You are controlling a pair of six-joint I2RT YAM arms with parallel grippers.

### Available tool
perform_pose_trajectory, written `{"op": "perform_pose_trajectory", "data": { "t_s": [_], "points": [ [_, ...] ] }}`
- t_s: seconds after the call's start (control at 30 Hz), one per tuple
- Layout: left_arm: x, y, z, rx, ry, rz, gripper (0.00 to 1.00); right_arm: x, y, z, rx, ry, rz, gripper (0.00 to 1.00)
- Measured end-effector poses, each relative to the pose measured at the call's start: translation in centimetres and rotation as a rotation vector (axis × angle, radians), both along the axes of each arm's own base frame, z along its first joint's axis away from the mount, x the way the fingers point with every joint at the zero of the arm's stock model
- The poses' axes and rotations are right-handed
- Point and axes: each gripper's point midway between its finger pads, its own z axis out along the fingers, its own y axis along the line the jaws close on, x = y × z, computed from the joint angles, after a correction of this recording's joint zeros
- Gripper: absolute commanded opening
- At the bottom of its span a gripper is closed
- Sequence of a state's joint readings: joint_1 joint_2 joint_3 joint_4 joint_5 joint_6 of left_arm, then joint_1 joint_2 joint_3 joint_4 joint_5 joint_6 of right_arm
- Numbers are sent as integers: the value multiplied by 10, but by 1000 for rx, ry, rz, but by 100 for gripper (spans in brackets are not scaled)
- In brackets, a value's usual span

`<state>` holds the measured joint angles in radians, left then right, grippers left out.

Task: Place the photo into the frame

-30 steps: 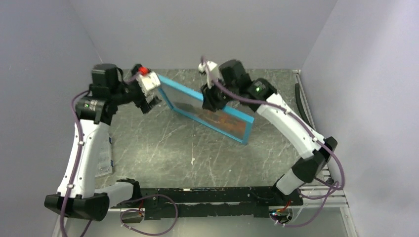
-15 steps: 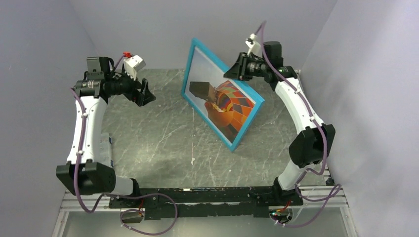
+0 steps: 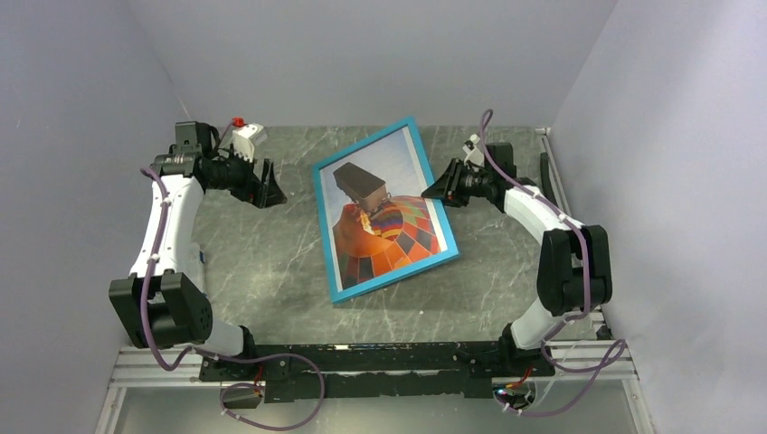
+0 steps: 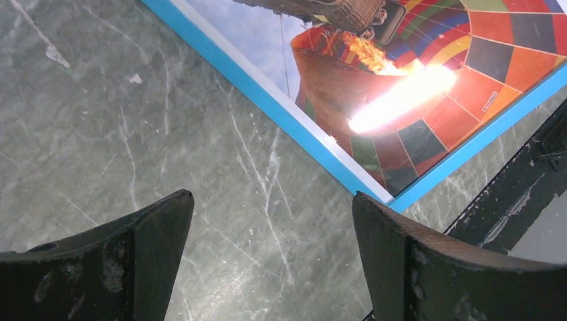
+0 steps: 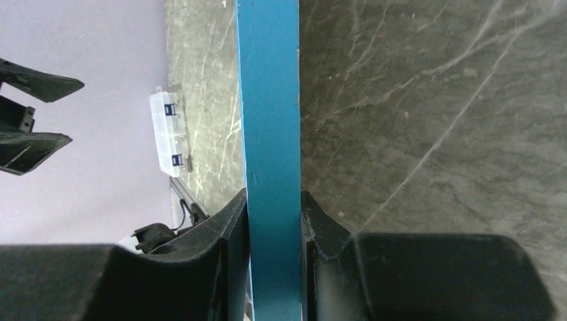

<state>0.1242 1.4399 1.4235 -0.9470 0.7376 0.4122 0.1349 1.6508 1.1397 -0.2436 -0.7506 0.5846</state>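
Frame (image 3: 324,235), photo (image 3: 384,226) face-up inside, has its blue edge pinched by right gripper (image 3: 432,192), while left gripper (image 3: 271,191) hangs nearby, fingers spread apart.

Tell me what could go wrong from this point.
1. The right gripper pinches only the thin blue edge of the frame. With so narrow a hold, the frame might pivot or slip and hit the table.
2. The left gripper is open and clear of the frame, so nothing would likely catch it.
3. The photo already shows in the frame, and a hard drop might shift it.
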Motion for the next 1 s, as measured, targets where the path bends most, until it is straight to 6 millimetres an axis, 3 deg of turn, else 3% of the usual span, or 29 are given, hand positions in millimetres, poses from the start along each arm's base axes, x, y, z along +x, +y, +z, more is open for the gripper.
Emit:
{"op": "perform_pose_trajectory", "data": {
  "t_s": [0.17, 0.47, 0.9, 0.97, 1.0],
  "points": [
    [-4, 0, -15, -9, 41, 13, 94, -14, -2, -8, 38, -17, -38, 28],
    [-7, 4, -53, -6, 145, 48, 94, -55, -7, -57, 81, 30, -101, 31],
    [-10, 8, -103, 1, 226, 100, 94, -63, -18, -101, -89, 7, -164, 51],
    [-6, 8, -109, 0, 230, 102, 94, -63, -21, -107, -127, 7, -173, 64],
    [-4, 9, -112, -1, 231, 103, 94, -63, -23, -110, -141, 10, -178, 96]
  ]
}}
